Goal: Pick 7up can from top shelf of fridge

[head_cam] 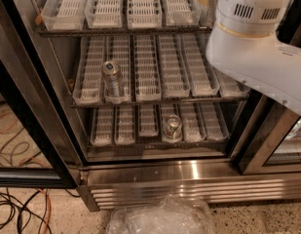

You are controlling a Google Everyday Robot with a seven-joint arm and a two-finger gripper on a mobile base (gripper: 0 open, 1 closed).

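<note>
The fridge (155, 177) stands open with three tiers of white slotted trays. The top shelf (125, 30) runs along the top edge of the view, and the lanes that show hold no can. The 7up can is not visible; it is hidden or out of view. My white arm housing (257, 48) fills the upper right and covers the right end of the top and middle shelves. My gripper is not in view, hidden behind or beyond this housing.
A silver can (112, 78) stands on the middle rack at the left. Another can (172, 127) stands on the bottom rack. A black door frame (28, 116) is at the left and a glass door (267, 145) at the right. Crumpled clear plastic (159, 217) and cables (18, 208) lie on the floor.
</note>
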